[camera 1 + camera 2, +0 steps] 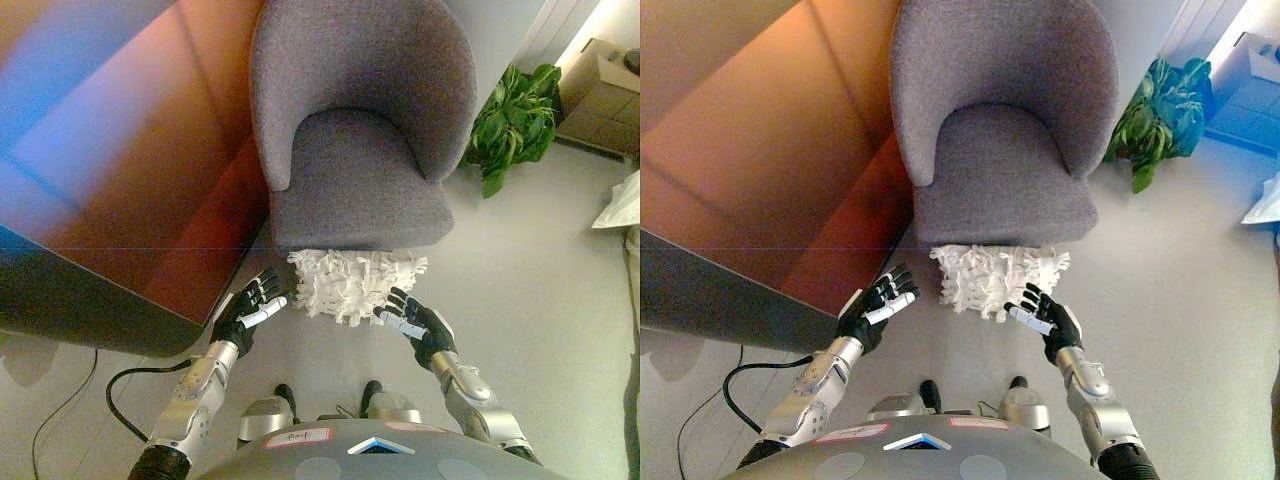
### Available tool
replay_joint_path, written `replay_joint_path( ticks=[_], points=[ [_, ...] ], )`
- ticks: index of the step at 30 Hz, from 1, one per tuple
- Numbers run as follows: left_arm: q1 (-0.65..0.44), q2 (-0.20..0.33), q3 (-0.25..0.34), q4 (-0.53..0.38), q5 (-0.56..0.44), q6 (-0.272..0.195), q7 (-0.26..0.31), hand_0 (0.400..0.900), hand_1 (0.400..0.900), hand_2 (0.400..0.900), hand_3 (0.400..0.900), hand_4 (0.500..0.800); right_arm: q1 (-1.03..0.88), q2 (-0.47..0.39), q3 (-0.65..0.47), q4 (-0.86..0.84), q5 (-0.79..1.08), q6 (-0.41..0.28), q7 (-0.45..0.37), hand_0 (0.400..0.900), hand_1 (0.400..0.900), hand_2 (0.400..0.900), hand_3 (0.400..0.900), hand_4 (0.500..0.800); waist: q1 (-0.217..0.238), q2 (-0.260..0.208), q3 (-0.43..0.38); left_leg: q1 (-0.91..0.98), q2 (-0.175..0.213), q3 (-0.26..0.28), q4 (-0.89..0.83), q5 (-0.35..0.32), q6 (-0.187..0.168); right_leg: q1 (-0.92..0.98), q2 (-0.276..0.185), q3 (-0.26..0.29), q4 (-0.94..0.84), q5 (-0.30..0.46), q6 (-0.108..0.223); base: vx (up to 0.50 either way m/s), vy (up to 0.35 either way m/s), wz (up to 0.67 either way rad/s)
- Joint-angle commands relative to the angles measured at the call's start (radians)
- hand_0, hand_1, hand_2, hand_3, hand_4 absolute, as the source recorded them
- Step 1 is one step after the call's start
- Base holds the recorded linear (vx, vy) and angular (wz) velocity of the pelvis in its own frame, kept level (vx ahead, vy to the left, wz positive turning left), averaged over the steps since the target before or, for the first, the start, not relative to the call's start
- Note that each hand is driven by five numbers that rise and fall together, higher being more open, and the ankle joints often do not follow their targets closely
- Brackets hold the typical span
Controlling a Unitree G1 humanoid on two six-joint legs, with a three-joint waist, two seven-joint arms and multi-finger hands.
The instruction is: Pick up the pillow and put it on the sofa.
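Observation:
A white shaggy pillow (352, 281) lies on the floor against the front of a grey armchair-style sofa (358, 180). My left hand (253, 307) is open, just left of the pillow with its fingertips close to the pillow's left edge. My right hand (416, 320) is open, at the pillow's lower right corner, fingers pointing toward it. Neither hand holds the pillow. The same scene shows in the right eye view, with the pillow (997, 277) between the left hand (876, 303) and right hand (1045, 315).
A large dark cabinet or table edge (110, 300) stands at the left. A green potted plant (517, 120) is right of the sofa, with cardboard boxes (600, 95) behind it. White material (620, 205) lies at the far right.

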Motion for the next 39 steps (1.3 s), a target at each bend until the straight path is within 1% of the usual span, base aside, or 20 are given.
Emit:
replay_joint_path(
  ticks=[1, 7, 13, 17, 20, 22, 23, 24, 25, 26, 28, 30, 31, 33, 34, 35, 36, 37, 38, 39],
  points=[
    [-0.052, 0.008, 0.027, -0.081, 0.004, -0.102, -0.031, 0.9, 0.9, 0.9, 0.9, 0.8, -0.05, -0.015, -0.011, -0.058, -0.003, -0.054, -0.01, 0.9, 0.9, 0.9, 0.9, 0.8, -0.01, -0.001, -0.017, 0.009, 0.031, 0.051, 0.104, -0.095, -0.003, -0.017, 0.006, 0.022, 0.0, 0.003, 0.024, -0.01, -0.035, -0.08],
    [-0.044, 0.004, 0.033, -0.079, -0.005, -0.114, -0.049, 0.9, 0.9, 0.9, 0.9, 0.8, -0.042, -0.015, -0.013, -0.058, 0.01, -0.054, 0.002, 0.9, 0.9, 0.9, 0.9, 0.8, -0.015, -0.003, -0.014, 0.012, 0.041, 0.057, 0.11, -0.095, -0.005, -0.017, 0.014, 0.029, -0.002, 0.0, 0.02, 0.02, -0.051, -0.08],
    [-0.03, 0.001, 0.039, -0.081, -0.026, -0.12, -0.051, 0.9, 0.9, 0.9, 0.9, 0.8, -0.023, -0.019, -0.017, -0.07, -0.001, -0.051, 0.028, 0.9, 0.9, 0.9, 0.9, 0.8, -0.022, -0.006, -0.018, 0.004, 0.061, 0.054, 0.133, -0.09, -0.017, -0.019, 0.036, 0.047, -0.002, -0.01, 0.003, 0.04, -0.081, -0.07],
    [-0.027, -0.001, 0.043, -0.094, -0.047, -0.12, -0.062, 0.9, 0.9, 0.9, 0.9, 0.8, -0.023, -0.031, -0.018, -0.072, -0.024, -0.06, 0.039, 0.9, 0.9, 0.9, 0.9, 0.8, -0.015, -0.012, -0.004, -0.051, 0.095, 0.016, 0.238, -0.057, -0.043, -0.025, 0.052, 0.059, -0.002, -0.017, -0.02, 0.01, -0.118, -0.1],
    [-0.021, -0.005, 0.045, -0.095, -0.063, -0.128, -0.058, 0.9, 0.9, 0.9, 0.9, 0.8, -0.034, -0.057, -0.016, -0.072, -0.028, -0.059, 0.047, 0.9, 0.9, 0.9, 0.9, 0.8, 0.001, -0.031, 0.021, -0.134, 0.133, -0.044, 0.419, -0.01, -0.065, -0.034, 0.053, 0.063, 0.006, -0.011, -0.045, 0.02, -0.131, -0.28],
    [-0.009, -0.006, 0.049, -0.096, -0.065, -0.138, -0.065, 0.9, 0.9, 0.9, 0.9, 0.8, -0.03, -0.071, -0.015, -0.077, -0.035, -0.062, 0.056, 0.9, 0.9, 0.9, 0.9, 0.8, 0.007, -0.046, 0.034, -0.198, 0.143, -0.09, 0.584, 0.015, -0.065, -0.04, 0.052, 0.066, 0.019, -0.009, -0.068, 0.04, -0.115, -0.26],
    [0.0, -0.005, 0.053, -0.1, -0.064, -0.142, -0.073, 0.9, 0.9, 0.9, 0.9, 0.8, -0.023, -0.079, -0.017, -0.083, -0.036, -0.061, 0.058, 0.9, 0.9, 0.9, 0.9, 0.8, 0.011, -0.054, 0.037, -0.237, 0.139, -0.109, 0.644, 0.036, -0.062, -0.049, 0.047, 0.068, 0.031, -0.007, -0.076, 0.09, -0.079, -0.2],
    [0.009, -0.004, 0.06, -0.103, -0.071, -0.143, -0.081, 0.9, 0.9, 0.9, 0.9, 0.8, -0.018, -0.088, -0.02, -0.077, -0.035, -0.066, 0.061, 0.9, 0.9, 0.9, 0.9, 0.8, 0.018, -0.056, 0.048, -0.268, 0.138, -0.117, 0.667, 0.04, -0.053, -0.047, 0.049, 0.079, 0.04, -0.008, -0.078, 0.12, -0.036, -0.15],
    [0.012, 0.0, 0.066, -0.105, -0.086, -0.139, -0.084, 0.9, 0.9, 0.9, 0.9, 0.8, -0.021, -0.092, -0.021, -0.068, -0.03, -0.07, 0.061, 0.9, 0.9, 0.9, 0.9, 0.8, 0.024, -0.053, 0.057, -0.279, 0.134, -0.113, 0.642, 0.034, -0.045, -0.04, 0.054, 0.087, 0.041, -0.013, -0.076, 0.16, 0.027, -0.11],
    [0.015, 0.002, 0.071, -0.105, -0.097, -0.139, -0.087, 0.9, 0.9, 0.9, 0.9, 0.8, -0.023, -0.091, -0.021, -0.06, -0.029, -0.076, 0.062, 0.9, 0.9, 0.9, 0.9, 0.8, 0.029, -0.05, 0.063, -0.275, 0.134, -0.104, 0.588, 0.04, -0.045, -0.032, 0.059, 0.093, 0.038, -0.02, -0.072, 0.19, 0.089, -0.04],
    [0.021, -0.002, 0.085, -0.108, -0.114, -0.136, -0.088, 0.9, 0.9, 0.9, 0.9, 0.8, -0.029, -0.086, -0.022, -0.054, -0.033, -0.078, 0.06, 0.9, 0.9, 0.9, 0.9, 0.8, 0.036, -0.031, 0.073, -0.245, 0.144, -0.074, 0.424, 0.075, -0.056, -0.008, 0.077, 0.107, 0.026, -0.037, -0.06, 0.25, 0.159, 0.01],
    [0.026, -0.003, 0.092, -0.105, -0.129, -0.135, -0.1, 0.9, 0.9, 0.9, 0.9, 0.8, -0.019, -0.087, -0.028, -0.064, -0.034, -0.08, 0.06, 0.9, 0.9, 0.9, 0.9, 0.8, 0.044, 0.003, 0.079, -0.243, 0.15, -0.067, 0.218, 0.157, -0.086, 0.019, 0.103, 0.129, 0.013, -0.056, -0.049, 0.32, 0.203, -0.07],
    [0.03, -0.007, 0.087, -0.102, -0.135, -0.141, -0.099, 0.9, 0.9, 0.9, 0.9, 0.8, -0.011, -0.088, -0.028, -0.071, -0.037, -0.081, 0.058, 0.9, 0.9, 0.9, 0.9, 0.8, 0.054, 0.017, 0.083, -0.256, 0.148, -0.082, 0.142, 0.205, -0.102, 0.034, 0.114, 0.14, 0.009, -0.064, -0.047, 0.35, 0.182, -0.23],
    [0.036, -0.014, 0.079, -0.086, -0.14, -0.16, -0.106, 0.9, 0.9, 0.9, 0.9, 0.8, -0.003, -0.095, -0.03, -0.077, -0.034, -0.086, 0.058, 0.9, 0.9, 0.9, 0.9, 0.8, 0.071, 0.029, 0.095, -0.305, 0.162, -0.074, 0.091, 0.281, -0.126, 0.069, 0.13, 0.162, 0.005, -0.086, -0.056, 0.35, 0.147, -0.25],
    [0.036, -0.019, 0.074, -0.079, -0.137, -0.168, -0.11, 0.9, 0.9, 0.9, 0.9, 0.8, -0.001, -0.098, -0.03, -0.076, -0.03, -0.093, 0.056, 0.9, 0.9, 0.9, 0.9, 0.8, 0.076, 0.031, 0.102, -0.327, 0.169, -0.056, 0.092, 0.3, -0.133, 0.081, 0.133, 0.158, 0.006, -0.094, -0.06, 0.31, 0.11, -0.18],
    [0.034, -0.024, 0.069, -0.074, -0.136, -0.177, -0.113, 0.9, 0.9, 0.9, 0.9, 0.8, -0.002, -0.101, -0.03, -0.075, -0.028, -0.099, 0.056, 0.9, 0.9, 0.9, 0.9, 0.8, 0.08, 0.031, 0.109, -0.346, 0.175, -0.046, 0.11, 0.307, -0.134, 0.088, 0.134, 0.151, 0.011, -0.106, -0.066, 0.31, 0.123, -0.29],
    [0.03, -0.032, 0.063, -0.07, -0.134, -0.188, -0.105, 0.9, 0.9, 0.9, 0.9, 0.8, -0.014, -0.108, -0.023, -0.067, -0.024, -0.108, 0.063, 0.9, 0.9, 0.9, 0.9, 0.8, 0.084, 0.031, 0.114, -0.351, 0.179, -0.034, 0.103, 0.286, -0.128, 0.084, 0.128, 0.139, 0.021, -0.114, -0.066, 0.38, 0.124, -0.32],
    [0.027, -0.032, 0.06, -0.072, -0.133, -0.19, -0.095, 0.9, 0.9, 0.9, 0.9, 0.8, -0.02, -0.111, -0.023, -0.062, -0.024, -0.112, 0.071, 0.9, 0.9, 0.9, 0.9, 0.8, 0.082, 0.028, 0.115, -0.34, 0.174, -0.036, 0.102, 0.26, -0.132, 0.089, 0.118, 0.129, 0.042, -0.14, -0.066, 0.32, 0.128, -0.32],
    [0.023, -0.031, 0.06, -0.072, -0.135, -0.187, -0.091, 0.9, 0.9, 0.9, 0.9, 0.8, -0.024, -0.112, -0.023, -0.061, -0.023, -0.112, 0.075, 0.9, 0.9, 0.9, 0.9, 0.8, 0.082, 0.034, 0.123, -0.341, 0.183, -0.017, 0.114, 0.265, -0.116, 0.083, 0.119, 0.119, 0.063, -0.145, -0.069, 0.38, 0.093, -0.09],
    [0.018, -0.026, 0.059, -0.067, -0.138, -0.181, -0.097, 0.9, 0.9, 0.9, 0.9, 0.8, -0.023, -0.111, -0.025, -0.059, -0.019, -0.112, 0.078, 0.9, 0.9, 0.9, 0.9, 0.8, 0.077, 0.03, 0.126, -0.348, 0.186, -0.017, 0.162, 0.241, -0.121, 0.095, 0.112, 0.117, 0.099, -0.182, -0.074, 0.36, 0.098, -0.11]
  ],
)
